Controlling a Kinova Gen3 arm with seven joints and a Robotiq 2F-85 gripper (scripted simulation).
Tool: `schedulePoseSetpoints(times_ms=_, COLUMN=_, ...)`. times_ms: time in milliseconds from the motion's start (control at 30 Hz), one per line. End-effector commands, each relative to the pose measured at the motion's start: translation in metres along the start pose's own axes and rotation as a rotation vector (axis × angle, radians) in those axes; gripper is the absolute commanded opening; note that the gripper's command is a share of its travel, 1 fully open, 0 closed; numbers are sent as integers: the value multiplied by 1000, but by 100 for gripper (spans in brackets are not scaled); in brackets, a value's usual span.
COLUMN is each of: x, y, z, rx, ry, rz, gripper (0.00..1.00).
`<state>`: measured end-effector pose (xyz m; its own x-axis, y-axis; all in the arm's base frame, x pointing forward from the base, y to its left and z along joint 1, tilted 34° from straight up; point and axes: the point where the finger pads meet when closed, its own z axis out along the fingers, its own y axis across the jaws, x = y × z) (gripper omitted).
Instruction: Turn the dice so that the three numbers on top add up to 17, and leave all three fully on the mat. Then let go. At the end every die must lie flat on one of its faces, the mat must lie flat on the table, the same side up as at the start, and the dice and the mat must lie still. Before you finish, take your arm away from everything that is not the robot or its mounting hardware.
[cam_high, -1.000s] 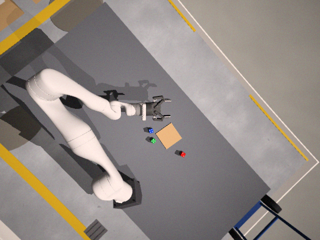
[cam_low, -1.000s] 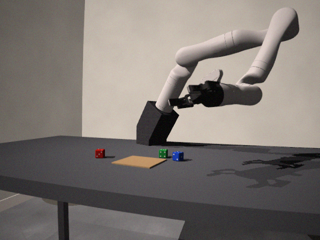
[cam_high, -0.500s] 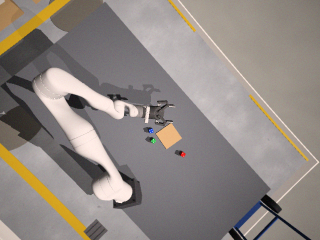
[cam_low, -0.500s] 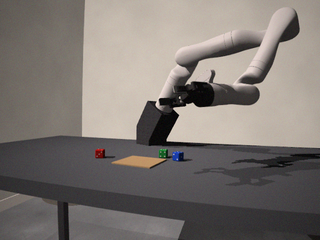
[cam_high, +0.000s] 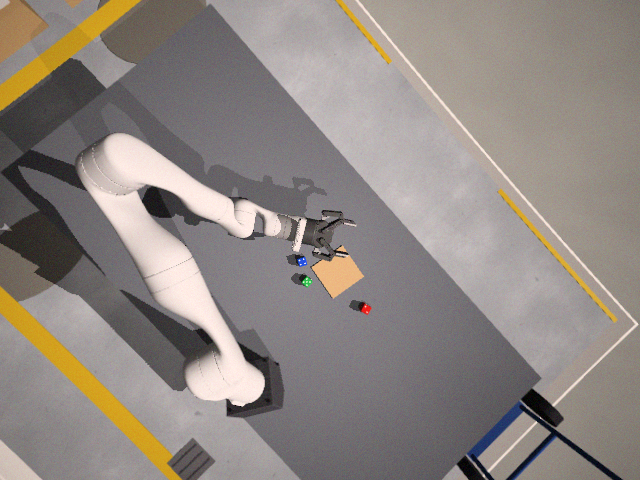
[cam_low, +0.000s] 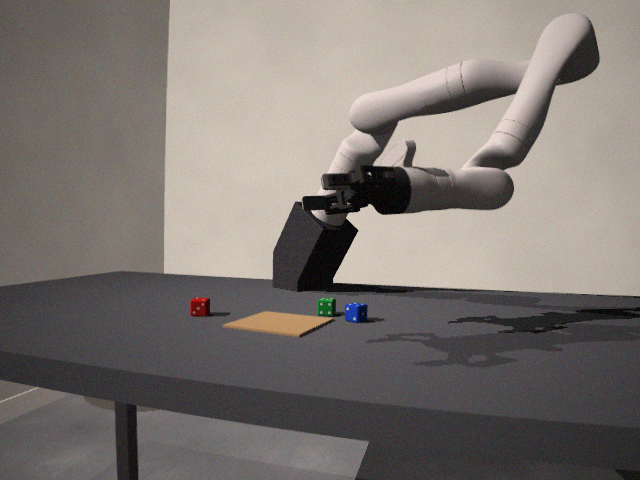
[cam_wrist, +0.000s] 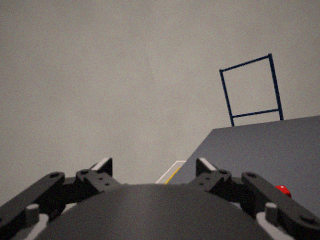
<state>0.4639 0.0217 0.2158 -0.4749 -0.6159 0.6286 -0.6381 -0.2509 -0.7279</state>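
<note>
A tan square mat (cam_high: 337, 274) lies flat on the dark table; it also shows in the side view (cam_low: 278, 323). A blue die (cam_high: 301, 261) (cam_low: 356, 312) and a green die (cam_high: 306, 281) (cam_low: 326, 306) sit on the table just off the mat's edge, close together. A red die (cam_high: 365, 308) (cam_low: 200, 306) sits on the table off the mat's opposite side; a sliver of it shows in the wrist view (cam_wrist: 283, 190). My gripper (cam_high: 341, 238) (cam_low: 310, 192) is open and empty. It hangs high above the table, pointing sideways, over the mat's corner near the blue die.
The arm's dark base block (cam_low: 311, 248) stands on the table behind the dice. A blue cart frame (cam_high: 522, 439) stands off the table's corner. The table's edge runs close in front of the mat in the side view.
</note>
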Motion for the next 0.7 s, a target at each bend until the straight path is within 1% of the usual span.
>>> schedulePoseSetpoints(times_ms=0, x=3, y=1, z=5, rx=-8, ry=10, rz=4, gripper=100)
schedulePoseSetpoints(times_ms=133, x=3, y=1, z=5, rx=-8, ry=10, rz=4, gripper=100)
schedulePoseSetpoints(times_ms=167, x=9, y=16, z=14, rx=-66, ry=29, rz=-6, gripper=100)
schedulePoseSetpoints(times_ms=433, x=9, y=16, z=14, rx=-66, ry=29, rz=-6, gripper=100)
schedulePoseSetpoints(times_ms=467, x=15, y=31, z=23, rx=-125, ry=47, rz=-15, gripper=100)
schedulePoseSetpoints(times_ms=667, x=15, y=31, z=23, rx=-125, ry=47, rz=-15, gripper=100)
